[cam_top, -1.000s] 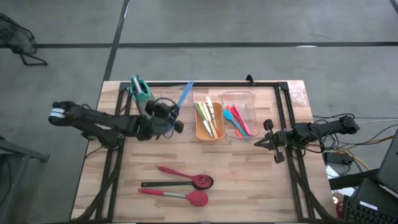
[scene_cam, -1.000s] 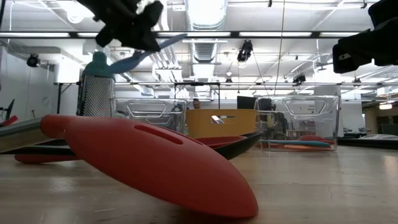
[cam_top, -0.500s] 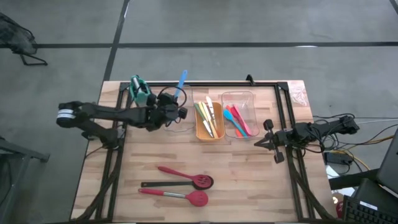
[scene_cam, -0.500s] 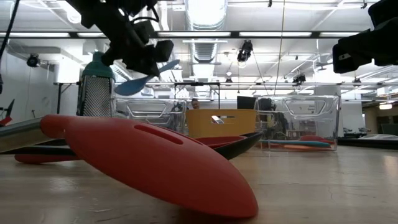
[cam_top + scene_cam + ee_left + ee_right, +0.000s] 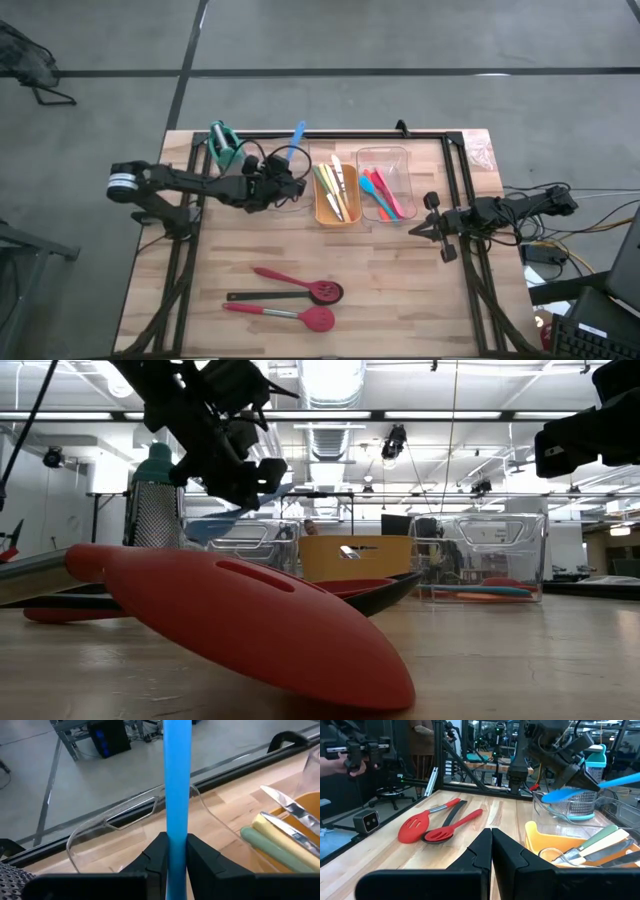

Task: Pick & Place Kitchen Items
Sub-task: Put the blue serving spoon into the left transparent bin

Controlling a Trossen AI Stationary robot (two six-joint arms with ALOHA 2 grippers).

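- My left gripper (image 5: 283, 180) is clamped on the blue spoon (image 5: 294, 143). In the left wrist view the two dark fingers (image 5: 156, 851) press the flat blue handle from both sides.
- The spoon hangs in the air over the clear tray (image 5: 125, 827) at the back left of the table (image 5: 400, 290). Its bowl end points down and its handle sticks out past the back edge.
- I think I am in the placing step: the spoon is picked and now goes into that clear tray.
- The next move needs me to lower the spoon so the bowl end clears the tray rim, then let go gently.
- My right gripper (image 5: 428, 228) waits at the right side of the table, with its fingers pressed together and nothing in them.
- The clear tray looks like thin, shiny plastic with round corners, and I see nothing in it.
- Just beside it the orange tray (image 5: 336, 193) holds pale green and wooden pieces with shiny metal parts.
- Next to that, another clear tray (image 5: 385, 183) holds small pink, orange and teal spoons (image 5: 382, 193).
- A teal-and-grey grater (image 5: 223, 146) stands at the back left corner, with a grey mesh body.
- Two long red spoons (image 5: 290, 297) and a long black one lie near the front. Their heads look smooth and soft, and at least two have slots.
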